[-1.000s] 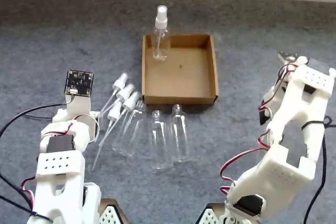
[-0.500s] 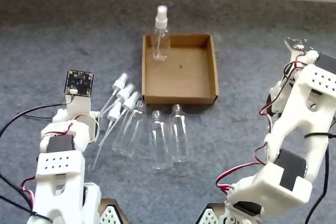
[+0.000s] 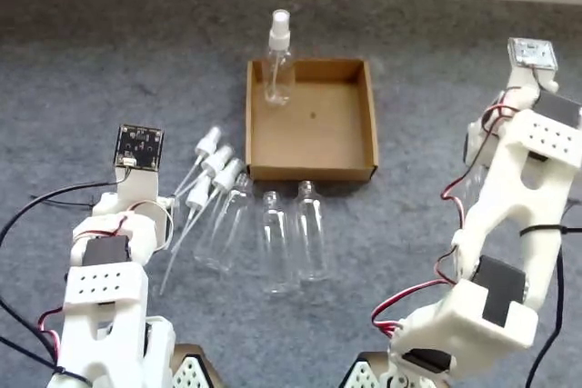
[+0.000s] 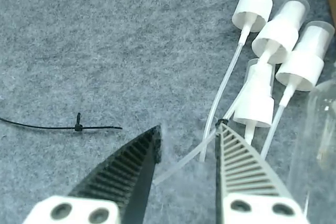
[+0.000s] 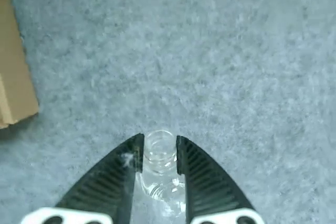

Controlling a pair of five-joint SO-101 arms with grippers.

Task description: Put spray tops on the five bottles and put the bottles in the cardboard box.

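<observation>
The cardboard box lies at the table's middle, and a clear bottle with a white spray top stands in its far left corner. Three uncapped clear bottles lie side by side in front of the box. Several loose white spray tops lie to their left. My left gripper is open low over the carpet, beside the spray tops, with one thin tube crossing between its fingers. My right gripper is shut on the neck of an uncapped clear bottle, right of the box.
Grey carpet covers the table. A black cable tie lies on it near the left gripper. The box's corner shows beside the right gripper. The right arm stands tall at the right edge.
The right arm has swung up and away toward the far right, its wrist now higher over the carpet. The left arm and the things on the table have stayed put.
</observation>
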